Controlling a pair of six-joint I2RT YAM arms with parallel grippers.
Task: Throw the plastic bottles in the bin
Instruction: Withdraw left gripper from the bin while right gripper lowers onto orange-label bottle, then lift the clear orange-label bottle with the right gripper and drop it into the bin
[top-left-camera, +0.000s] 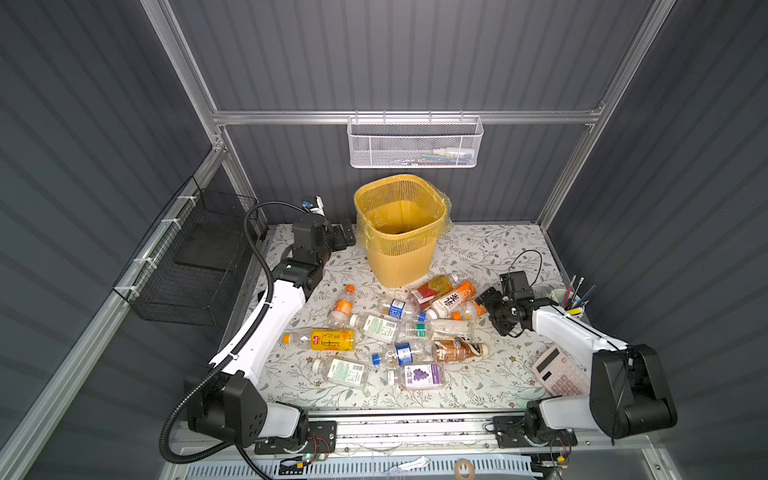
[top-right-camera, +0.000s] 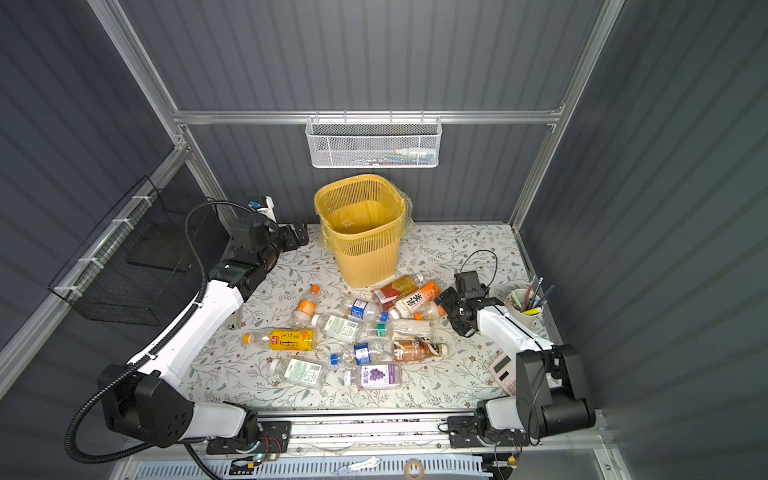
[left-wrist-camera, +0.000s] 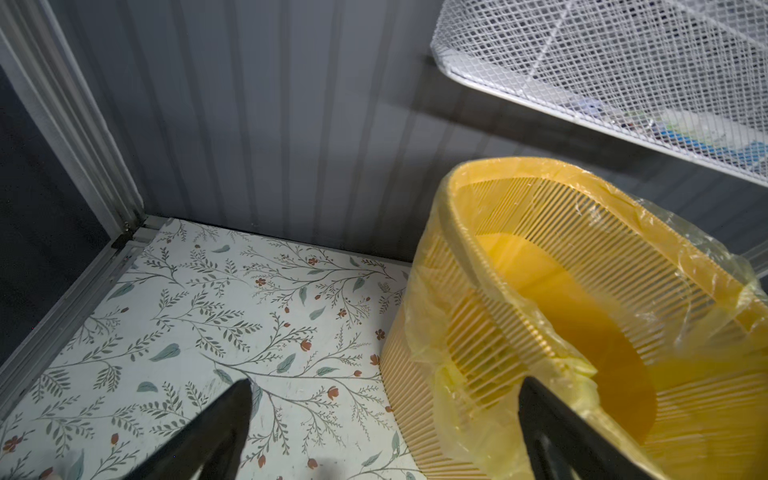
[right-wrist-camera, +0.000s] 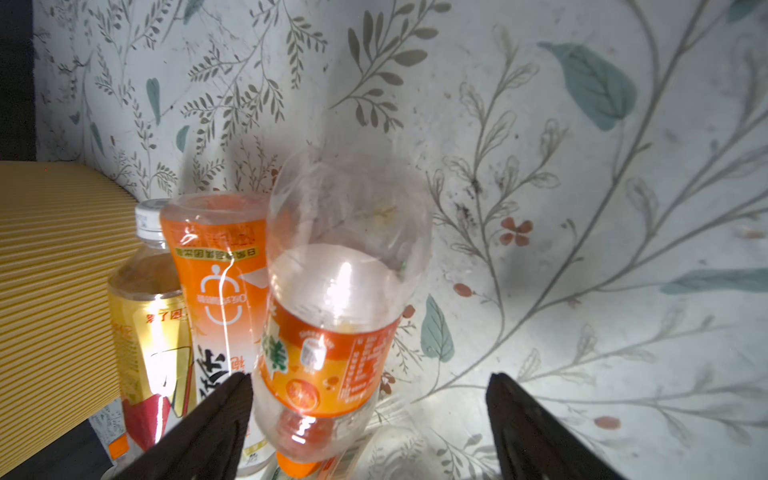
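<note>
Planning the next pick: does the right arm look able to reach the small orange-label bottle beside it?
Likely yes: the right claw stands open at the orange-label bottle; nothing lies over it.

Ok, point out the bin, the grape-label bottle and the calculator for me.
bin (top-left-camera: 399, 268): in a top view, on its front wall.
grape-label bottle (top-left-camera: 420, 376): in a top view, on its purple label.
calculator (top-left-camera: 561, 380): in a top view, on its keypad.
</note>
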